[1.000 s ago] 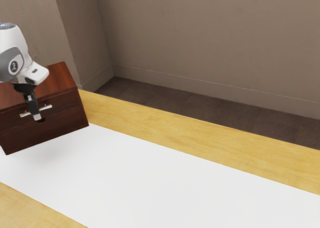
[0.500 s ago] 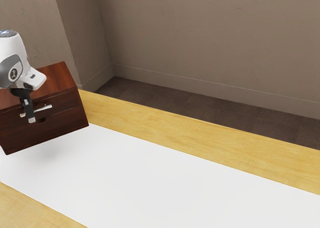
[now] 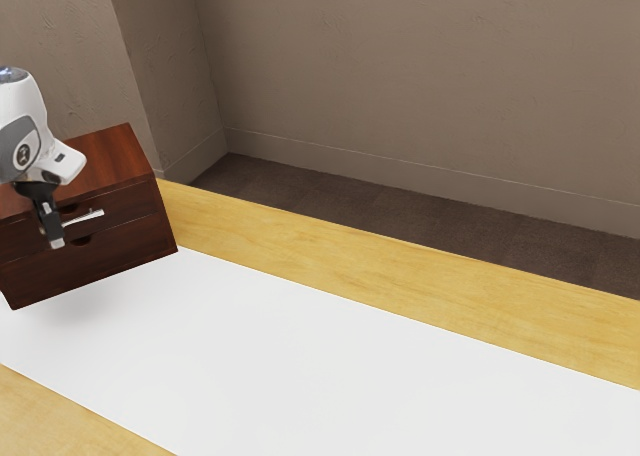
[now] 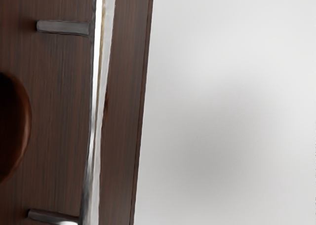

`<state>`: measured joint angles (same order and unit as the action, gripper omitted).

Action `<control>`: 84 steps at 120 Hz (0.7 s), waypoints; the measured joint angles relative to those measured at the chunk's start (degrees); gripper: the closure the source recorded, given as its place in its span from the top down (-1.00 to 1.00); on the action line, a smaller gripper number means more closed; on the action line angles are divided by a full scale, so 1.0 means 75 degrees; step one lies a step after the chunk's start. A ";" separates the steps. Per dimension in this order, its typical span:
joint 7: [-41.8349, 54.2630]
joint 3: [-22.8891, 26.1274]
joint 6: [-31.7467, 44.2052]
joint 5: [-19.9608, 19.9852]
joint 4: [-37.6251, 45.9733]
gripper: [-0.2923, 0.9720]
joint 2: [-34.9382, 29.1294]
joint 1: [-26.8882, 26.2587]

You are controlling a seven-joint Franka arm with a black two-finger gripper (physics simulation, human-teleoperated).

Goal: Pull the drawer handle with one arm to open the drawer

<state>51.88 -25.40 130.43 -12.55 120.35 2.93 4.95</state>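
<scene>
Gripper point(image 3: 52, 232) at the drawer handle point(image 3: 86, 216)
The metal handle crosses the dark wooden chest point(image 3: 125, 191) at the exterior view's far left. Whether the gripper is spread or pinching cannot be told; the arm's round mark is too small to read.

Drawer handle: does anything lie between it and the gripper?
Nothing. In the exterior view the gripper overlaps the drawer handle, with no object or bare gap showing between them.

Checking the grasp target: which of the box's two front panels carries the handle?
The upper panel: the silver handle crosses it; the lower panel has only a dark notch.
</scene>
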 joint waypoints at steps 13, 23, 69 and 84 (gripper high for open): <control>-0.0012 0.0000 0.0027 0.0005 0.0000 0.54 0.0016 -0.0013; -0.0020 0.0000 0.0066 0.0013 0.0000 0.54 0.0075 0.0034; -0.0070 0.0000 0.0127 0.0081 0.0028 0.54 0.0132 -0.0144; -0.0092 0.0000 0.0132 0.0100 0.0034 0.54 0.0188 -0.0153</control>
<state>51.20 -25.40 131.42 -11.80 120.60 4.34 3.80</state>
